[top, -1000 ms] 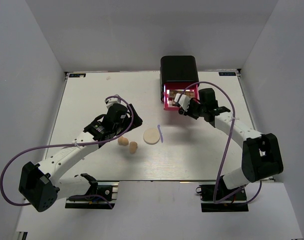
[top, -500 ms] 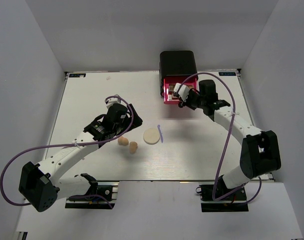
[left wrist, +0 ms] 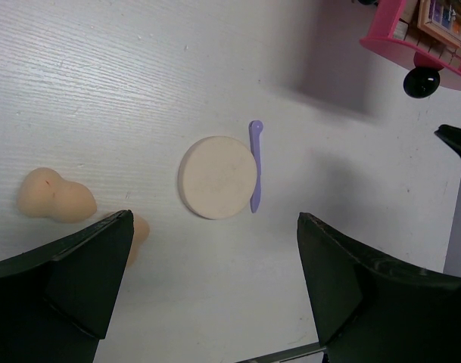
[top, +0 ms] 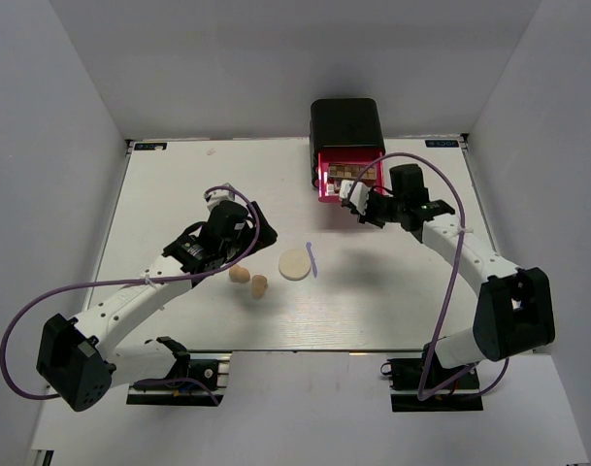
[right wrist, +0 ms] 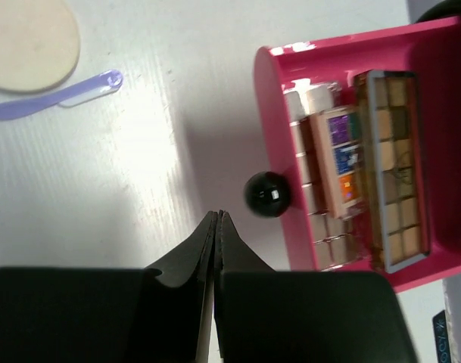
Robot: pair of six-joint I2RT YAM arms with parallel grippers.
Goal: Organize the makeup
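The round cream puff (top: 294,263) lies mid-table with the thin purple stick (top: 313,259) against its right edge; both show in the left wrist view (left wrist: 217,177) (left wrist: 255,166). Two peach sponges (top: 240,275) (top: 259,284) lie left of the puff. The pink drawer (right wrist: 274,106) stands open, holding a brown palette (right wrist: 393,170), a tiny colourful palette (right wrist: 342,162) and a second brown palette (right wrist: 312,208) beneath. My right gripper (right wrist: 217,217) is shut and empty, just short of the drawer's black knob (right wrist: 268,193). My left gripper (left wrist: 215,302) is open and empty, above the table near the sponges.
The black box (top: 346,126) stands at the table's far edge, with the pink drawer (top: 350,180) sticking out toward me. White walls enclose the table on three sides.
The drawer and box have shifted toward the back wall as my right gripper pressed the drawer front. The gripper has since drawn back a little. The left arm has not moved.
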